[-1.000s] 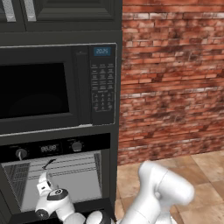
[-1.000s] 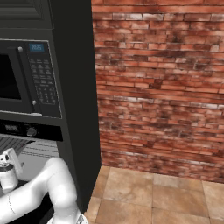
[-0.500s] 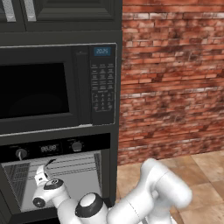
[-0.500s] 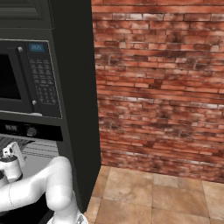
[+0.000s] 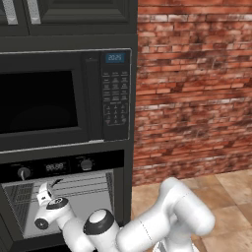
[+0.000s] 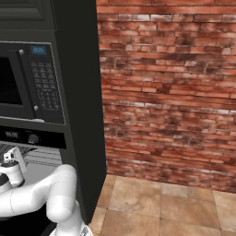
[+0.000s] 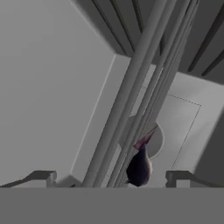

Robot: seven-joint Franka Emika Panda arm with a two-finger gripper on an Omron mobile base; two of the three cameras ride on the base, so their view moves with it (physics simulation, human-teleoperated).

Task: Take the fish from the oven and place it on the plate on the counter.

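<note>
Inside the oven (image 5: 64, 194) cavity, the spread claw (image 7: 109, 177) is short of the fish (image 7: 139, 168); its display digits are unreadable.

Black oven (image 5: 74, 165) with grey racks; seemingly dark purplish-grey fish (image 7: 139, 168); red-brown brick wall (image 6: 170, 92).

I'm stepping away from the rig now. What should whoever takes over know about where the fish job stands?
Gripper: open, empty, reaching into the open oven.
Fish: on the oven's wire rack, lying beyond the fingertips, not gripped.
Done: oven open, arm lined up on the fish.
Left: reach and close on the fish, lift it out, carry it to the plate on the counter.
</note>
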